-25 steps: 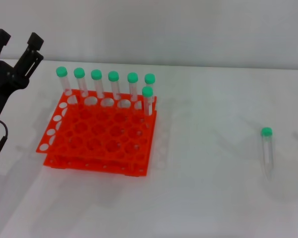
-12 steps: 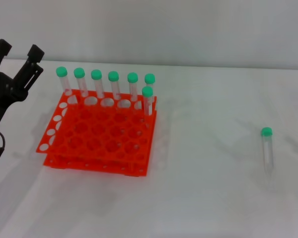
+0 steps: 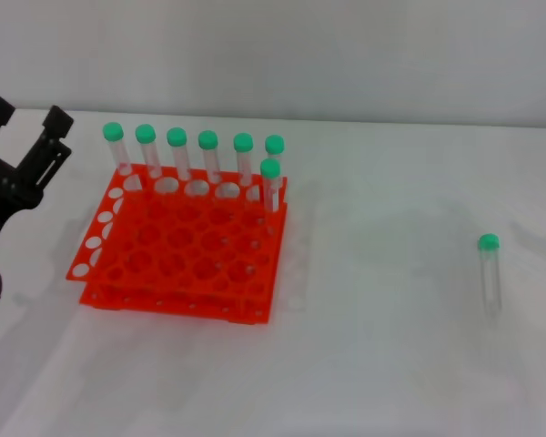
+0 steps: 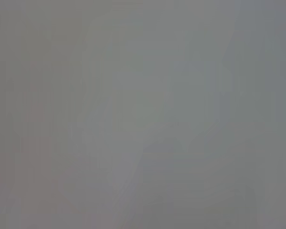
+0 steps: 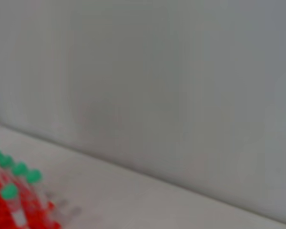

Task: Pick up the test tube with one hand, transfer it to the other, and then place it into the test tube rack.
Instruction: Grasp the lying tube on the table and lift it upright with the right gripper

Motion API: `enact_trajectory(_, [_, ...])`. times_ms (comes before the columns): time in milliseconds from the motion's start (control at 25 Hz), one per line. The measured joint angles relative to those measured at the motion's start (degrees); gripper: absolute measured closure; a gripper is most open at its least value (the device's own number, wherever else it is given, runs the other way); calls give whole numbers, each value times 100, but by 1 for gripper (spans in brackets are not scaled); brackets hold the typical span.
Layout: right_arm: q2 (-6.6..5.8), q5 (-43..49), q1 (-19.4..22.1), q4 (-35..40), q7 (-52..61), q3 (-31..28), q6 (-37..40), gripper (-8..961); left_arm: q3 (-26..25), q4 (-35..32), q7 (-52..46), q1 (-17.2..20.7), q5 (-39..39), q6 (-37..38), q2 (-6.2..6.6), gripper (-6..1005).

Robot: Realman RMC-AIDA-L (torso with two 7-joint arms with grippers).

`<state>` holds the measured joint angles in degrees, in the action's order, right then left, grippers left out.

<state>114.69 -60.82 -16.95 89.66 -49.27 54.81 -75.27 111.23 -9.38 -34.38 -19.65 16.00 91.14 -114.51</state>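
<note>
The test tube (image 3: 490, 271), clear with a green cap, lies on the white table at the right, cap toward the back. The orange-red test tube rack (image 3: 184, 246) stands at the left with several identical green-capped tubes upright along its back row and right side. My left gripper (image 3: 25, 114) is black, raised at the far left beside the rack, open and empty. The right gripper is out of the head view. The right wrist view shows a corner of the rack (image 5: 9, 210) with green caps. The left wrist view shows only plain grey.
A grey wall runs behind the table. The white tabletop (image 3: 382, 218) stretches between the rack and the lying tube.
My left gripper has drifted left and slightly down, away from the rack. The shadow near the tube at the right is still faintly there. The tube and rack have not moved.
</note>
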Motion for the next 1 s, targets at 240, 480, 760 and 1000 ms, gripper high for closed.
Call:
enact_trajectory(240, [33, 2652, -459, 1507, 2476, 1283, -753, 113, 11, 8, -19, 31, -53, 38, -17, 107])
enact_trajectory(480, [48, 3696, -901, 1481, 3477, 2075, -1530, 114, 12, 139, 8, -23, -63, 0, -53, 107])
enact_trajectory(760, [71, 3866, -1462, 644, 4186, 2972, -1648, 115, 12, 327, 24, -213, -64, -11, -64, 107])
enact_trajectory(1000, [116, 3773, -1810, -106, 4390, 3468, -1260, 115, 12, 375, 27, -296, -123, -17, -64, 108])
